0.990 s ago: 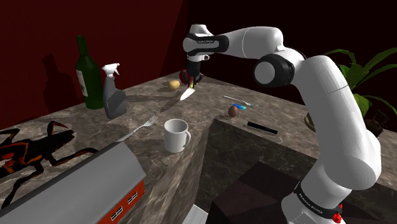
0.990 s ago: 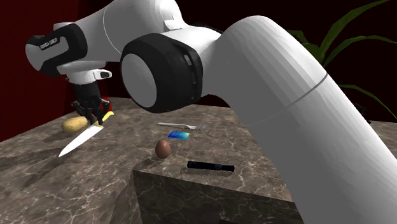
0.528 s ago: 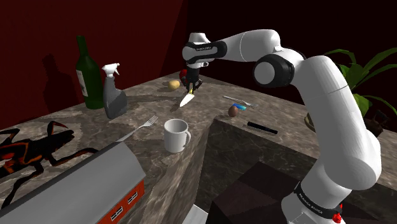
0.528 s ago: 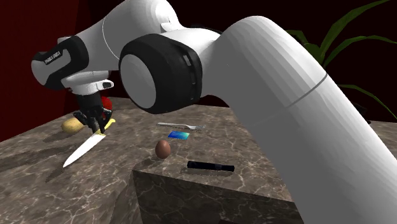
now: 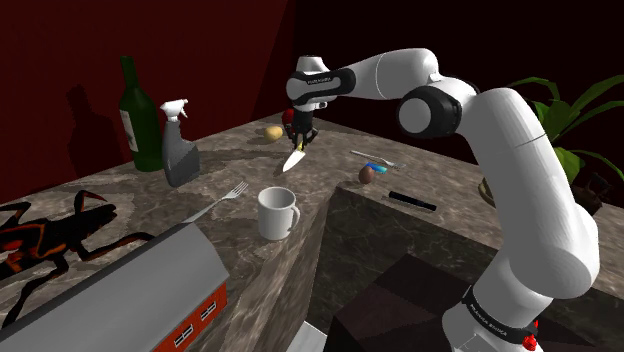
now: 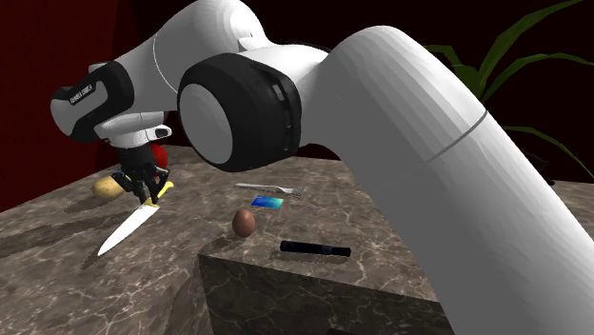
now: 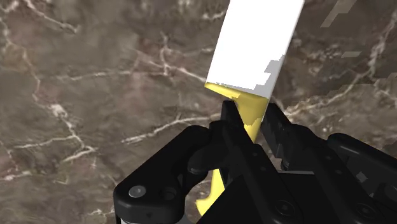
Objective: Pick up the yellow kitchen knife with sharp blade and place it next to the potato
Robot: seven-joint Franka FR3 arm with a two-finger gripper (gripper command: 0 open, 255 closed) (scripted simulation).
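The knife (image 5: 293, 157) is gripped at its yellow handle by the jaws near the potato (image 5: 273, 131); only set-down and release on the surface (image 5: 230, 150) are judged outstanding.

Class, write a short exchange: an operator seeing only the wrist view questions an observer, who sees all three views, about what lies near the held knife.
Operator: The hand clasps the knife by its yellow handle over the marbled counter. Where's the potato?
Observer: In the shoulder view, the potato lies on the counter just left of the hand.
Operator: Anything else close?
Observer: In the second exterior view, a brown egg lies to the knife's right.
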